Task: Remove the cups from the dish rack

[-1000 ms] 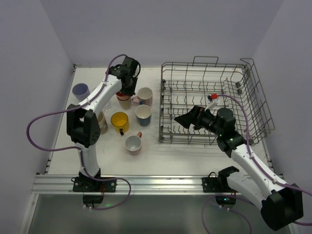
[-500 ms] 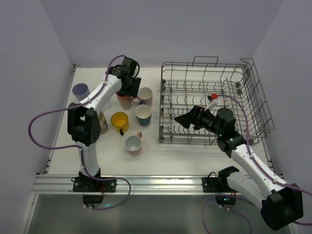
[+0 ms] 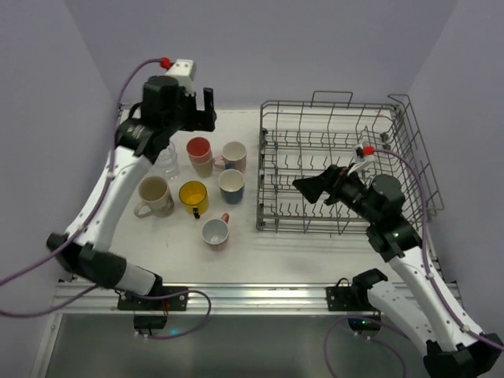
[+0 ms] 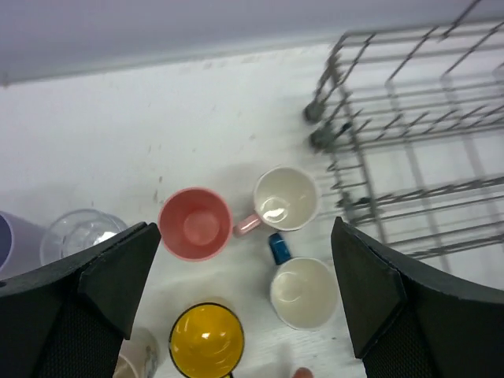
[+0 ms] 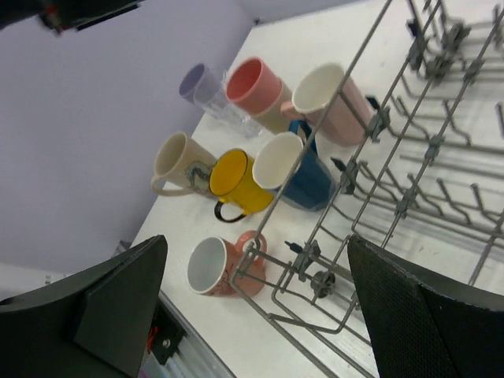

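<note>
The grey wire dish rack (image 3: 269, 226) stands on the right, and I see no cup among its tines (image 5: 315, 277). On the table to its left are a pink cup (image 3: 198, 149) nested in a beige one, a pale pink mug (image 3: 235, 155), a dark blue mug (image 3: 231, 185), a yellow mug (image 3: 193, 196), a cream mug (image 3: 153, 195), a salmon mug (image 3: 215, 232) and a glass tumbler (image 3: 168, 157). My left gripper (image 3: 206, 109) hangs open high above the pink cup (image 4: 194, 224), holding nothing. My right gripper (image 3: 309, 187) hovers open over the rack's near left part.
A lavender cup (image 5: 191, 81) stands by the left wall beyond the tumbler (image 4: 79, 234). Purple walls close in the back and both sides. The rack's raised wire handles (image 3: 405, 118) stand at its far right. A metal rail (image 3: 236, 295) runs along the near edge.
My left gripper opened, let go of the pink cup and rose well above it toward the back left. The right arm lifted slightly and shifted right.
</note>
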Tool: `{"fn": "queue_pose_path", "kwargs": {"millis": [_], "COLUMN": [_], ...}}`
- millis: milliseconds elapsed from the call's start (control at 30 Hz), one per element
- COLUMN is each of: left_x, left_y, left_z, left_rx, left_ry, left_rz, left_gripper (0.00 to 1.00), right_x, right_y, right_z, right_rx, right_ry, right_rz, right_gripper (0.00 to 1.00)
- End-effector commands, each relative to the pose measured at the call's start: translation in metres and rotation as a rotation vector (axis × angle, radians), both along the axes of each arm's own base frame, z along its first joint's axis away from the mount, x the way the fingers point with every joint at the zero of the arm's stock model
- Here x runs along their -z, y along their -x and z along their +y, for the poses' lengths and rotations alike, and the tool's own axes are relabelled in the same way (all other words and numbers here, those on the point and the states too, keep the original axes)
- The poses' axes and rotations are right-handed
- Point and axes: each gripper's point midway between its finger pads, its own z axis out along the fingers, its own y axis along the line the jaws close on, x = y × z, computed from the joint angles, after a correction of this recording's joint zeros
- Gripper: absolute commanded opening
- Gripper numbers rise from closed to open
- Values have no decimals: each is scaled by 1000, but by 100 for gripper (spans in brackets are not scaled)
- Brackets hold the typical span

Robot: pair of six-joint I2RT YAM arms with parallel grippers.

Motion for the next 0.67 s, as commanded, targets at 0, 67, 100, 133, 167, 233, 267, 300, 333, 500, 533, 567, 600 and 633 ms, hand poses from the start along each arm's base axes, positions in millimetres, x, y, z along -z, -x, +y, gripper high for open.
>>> {"fn": "queue_pose_path", "kwargs": {"millis": [0, 67, 100, 133, 167, 233, 267, 300, 333, 500, 533, 567, 600, 633], "left_x": [-121, -136, -146, -134, -152, -152, -163, -165, -162, -155, -151, -150, -149, -161], "left_y": [56, 100, 111, 120, 145, 158, 177, 184, 188, 212, 209, 209, 206, 202], "left_z": [-15, -17, -16, -14, -3, 11, 21, 26, 31, 44, 49, 52, 53, 51], "left_rx": [162, 263, 288, 291, 292, 254, 242, 231, 216, 202, 168, 152, 137, 135], "left_ry": [244, 306, 328, 328, 346, 349, 359, 361, 361, 353, 347, 348, 351, 368], "left_rz": [-368, -448, -504, -501, -580, -624, -680, -701, -709, -747, -744, -745, -739, -747], "left_gripper": [100, 100, 100, 100, 100, 100, 100, 100, 100, 100, 100, 100, 100, 100], "right_x": [-62, -91, -102, -112, -126, -142, -151, -154, -158, -155, -155, -157, -158, -169], "right_y": [18, 27, 40, 41, 50, 68, 74, 77, 82, 84, 83, 83, 82, 82], "right_z": [-29, -49, -62, -78, -88, -107, -117, -122, -126, -130, -129, -128, -126, -124], "right_rx": [103, 193, 233, 314, 351, 414, 460, 478, 490, 512, 506, 504, 496, 485], "right_ry": [33, 38, 32, 41, 29, 18, 8, 7, -2, -22, -23, -26, -25, -29], "right_rz": [-162, -243, -278, -312, -349, -410, -431, -440, -459, -461, -463, -460, -457, -474], "right_gripper": [99, 99, 99, 99, 99, 99, 99, 99, 99, 99, 99, 99, 99, 99]}}
